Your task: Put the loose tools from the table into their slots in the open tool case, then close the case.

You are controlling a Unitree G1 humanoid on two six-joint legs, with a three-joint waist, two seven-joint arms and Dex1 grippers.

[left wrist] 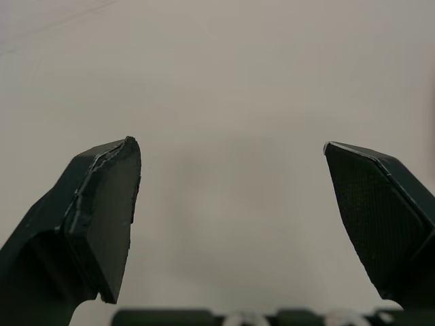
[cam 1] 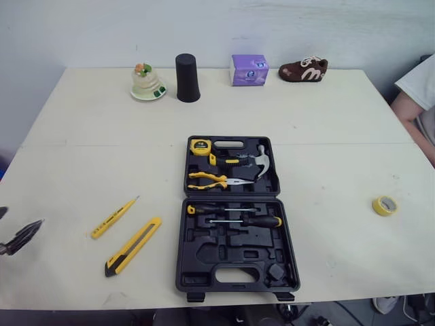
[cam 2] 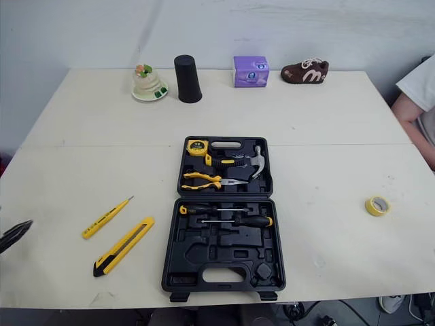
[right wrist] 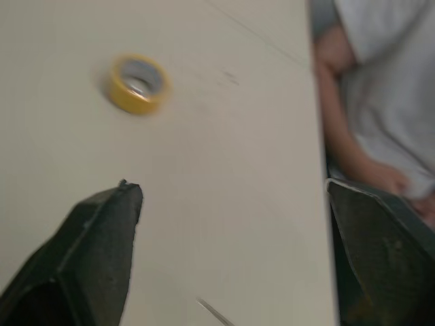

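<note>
The open black tool case [cam 1: 204, 266] lies at the middle of the table. It holds a tape measure [cam 1: 200, 146], a hammer [cam 1: 260, 160], pliers [cam 1: 212, 180] and two screwdrivers [cam 1: 245, 221]. Left of the case lie a slim yellow tester screwdriver [cam 1: 114, 217] and a yellow utility knife [cam 1: 134, 246]. A yellow tape roll [cam 1: 385, 205] sits far to the right. My left gripper [left wrist: 231, 146] is open over bare table, and it shows at the far left edge [cam 1: 24, 236], well left of the loose tools. My right gripper [right wrist: 234, 187] is open and empty, a short way from the tape roll [right wrist: 138, 83].
Along the back edge stand a toy cake on a plate [cam 1: 147, 83], a black cup [cam 1: 187, 78], a purple box [cam 1: 249, 69] and a brown shoe [cam 1: 303, 69]. A person's arm [cam 1: 412, 112] rests at the right edge of the table.
</note>
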